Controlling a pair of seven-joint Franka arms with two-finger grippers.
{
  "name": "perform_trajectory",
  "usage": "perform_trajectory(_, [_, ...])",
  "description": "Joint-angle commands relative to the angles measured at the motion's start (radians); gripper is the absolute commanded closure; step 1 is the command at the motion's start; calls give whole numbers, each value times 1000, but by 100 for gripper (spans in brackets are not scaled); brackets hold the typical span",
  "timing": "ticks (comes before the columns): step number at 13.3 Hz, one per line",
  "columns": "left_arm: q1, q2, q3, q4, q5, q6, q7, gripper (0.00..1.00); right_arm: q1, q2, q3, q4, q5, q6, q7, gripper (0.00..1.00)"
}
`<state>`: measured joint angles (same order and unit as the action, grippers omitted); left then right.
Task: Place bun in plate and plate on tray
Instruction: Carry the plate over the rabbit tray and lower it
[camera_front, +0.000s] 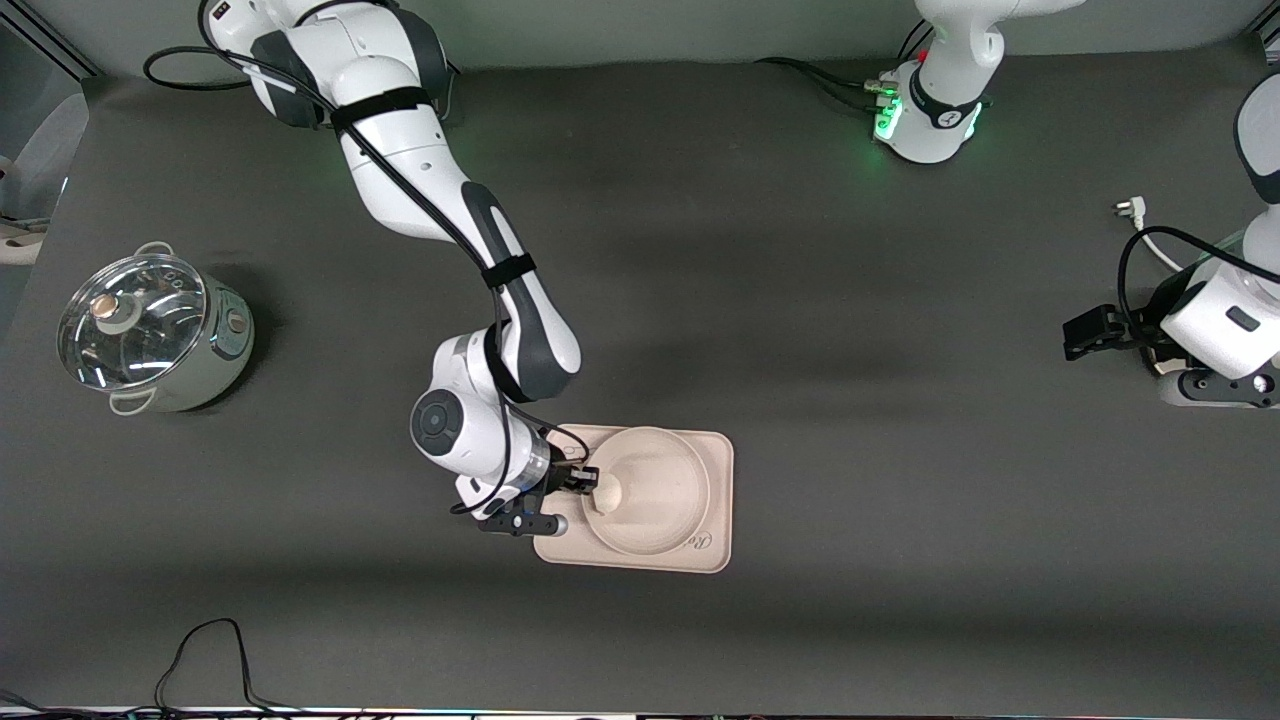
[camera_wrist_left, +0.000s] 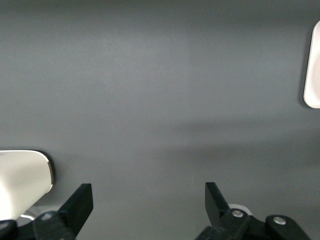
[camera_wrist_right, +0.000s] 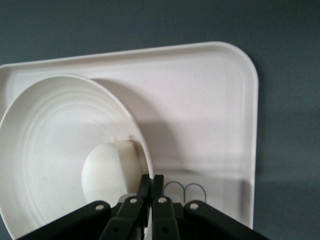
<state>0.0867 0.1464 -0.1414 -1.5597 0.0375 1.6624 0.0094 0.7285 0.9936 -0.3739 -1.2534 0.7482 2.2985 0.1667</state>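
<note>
We find the right tool (camera_front: 583, 478) clenched on the plate (camera_front: 655, 500) rim at nine o'clock, steadying it on the tray (camera_front: 716, 480) with the bun (camera_front: 607, 491) inside, while the left tool (camera_wrist_left: 149, 200) waits released over bare worktop (camera_front: 800, 300).

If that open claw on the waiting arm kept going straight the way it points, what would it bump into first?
Most likely just the bare dark table. The left gripper is open with nothing between its fingers, and only tabletop shows ahead.
</note>
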Motion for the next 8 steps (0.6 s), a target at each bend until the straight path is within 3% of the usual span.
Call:
perform_trajectory(1, [1, -17, 0, 6, 5, -41, 61, 0, 2, -1, 0, -11, 31, 21, -56, 100])
perform_trajectory(2, [8, -19, 0, 4, 7, -52, 61, 0, -6, -4, 0, -11, 29, 19, -58, 100])
perform_trajectory(3, [11, -21, 0, 6, 5, -56, 61, 0, -6, -9, 0, -11, 29, 18, -58, 54])
perform_trajectory(4, [11, -28, 0, 4, 5, -56, 55, 0, -6, -10, 0, -12, 28, 18, -59, 1])
perform_trajectory(8, [36, -28, 0, 6, 5, -64, 55, 0, -9, -42, -3, -14, 25, 1, -58, 0])
